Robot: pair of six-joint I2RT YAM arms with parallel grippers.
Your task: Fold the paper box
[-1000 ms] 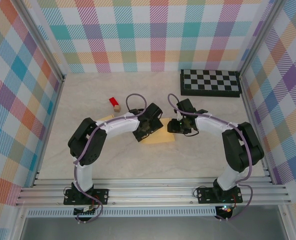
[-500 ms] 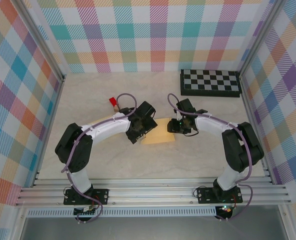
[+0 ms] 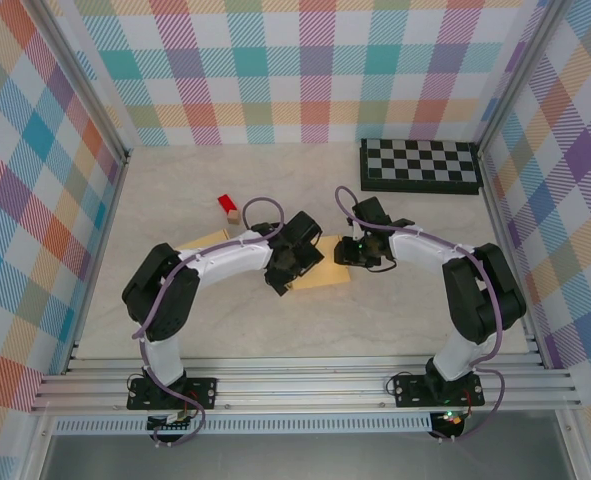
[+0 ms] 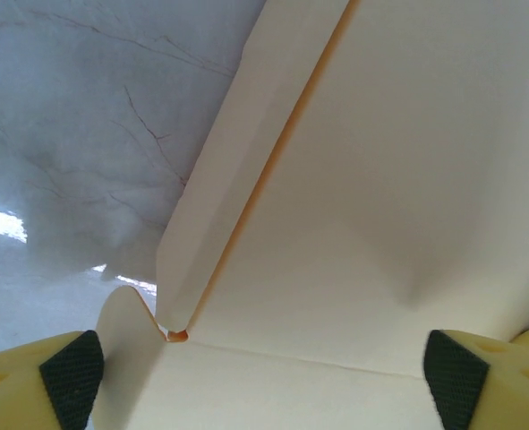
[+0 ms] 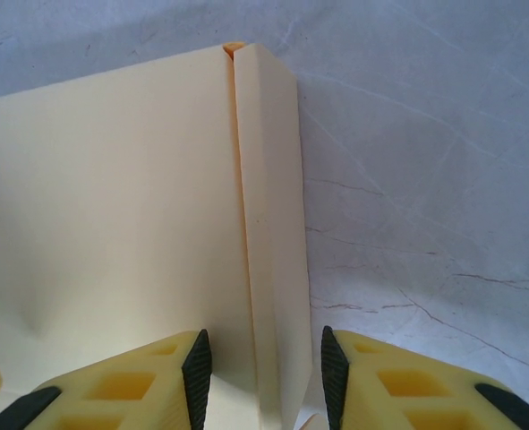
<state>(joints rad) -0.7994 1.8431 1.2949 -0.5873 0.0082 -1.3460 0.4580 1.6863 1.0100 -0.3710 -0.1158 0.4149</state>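
One paper box (image 3: 322,273), one checkerboard (image 3: 420,166), one red block (image 3: 225,203), and two arms: left arm (image 3: 225,262), right arm (image 3: 425,245).

No legible text, paper box (image 4: 380,179) plain — no labels, numbers, signs

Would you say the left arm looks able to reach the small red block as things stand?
Probably yes: the red block lies on open table close beyond the left gripper, with only a small wooden block between them.

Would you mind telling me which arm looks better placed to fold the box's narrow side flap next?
Right, probably. The right claw straddles the narrow flap of the paper box, one finger each side, ready to pinch. The left claw gapes wide over the broad panel.
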